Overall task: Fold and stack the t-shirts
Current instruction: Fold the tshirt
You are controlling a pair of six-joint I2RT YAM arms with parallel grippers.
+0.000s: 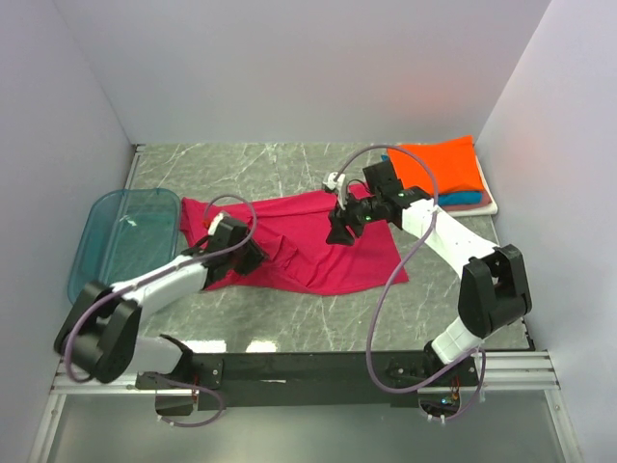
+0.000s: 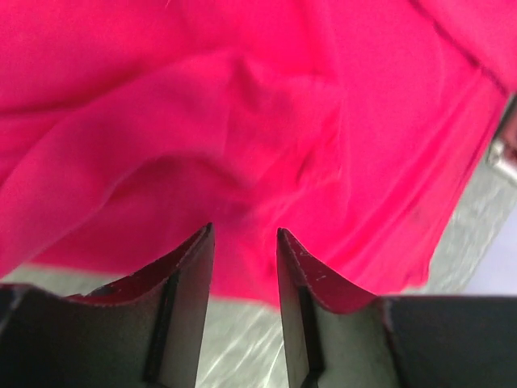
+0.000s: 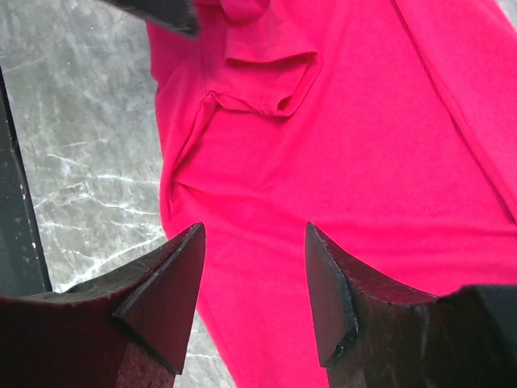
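We see the magenta-red t-shirt spread at the middle of the frame, the folded orange t-shirt stacked at upper right. The left gripper sits at the shirt's left edge, jaws narrowly apart and empty above the cloth; the right gripper hangs over its upper right part, jaws spread wide.

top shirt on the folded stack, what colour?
The top shirt is orange; the top external view shows it best.

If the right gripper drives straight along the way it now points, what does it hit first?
The magenta-red t-shirt, which lies directly ahead of the right gripper and its open jaws. How far off it is remains unclear.
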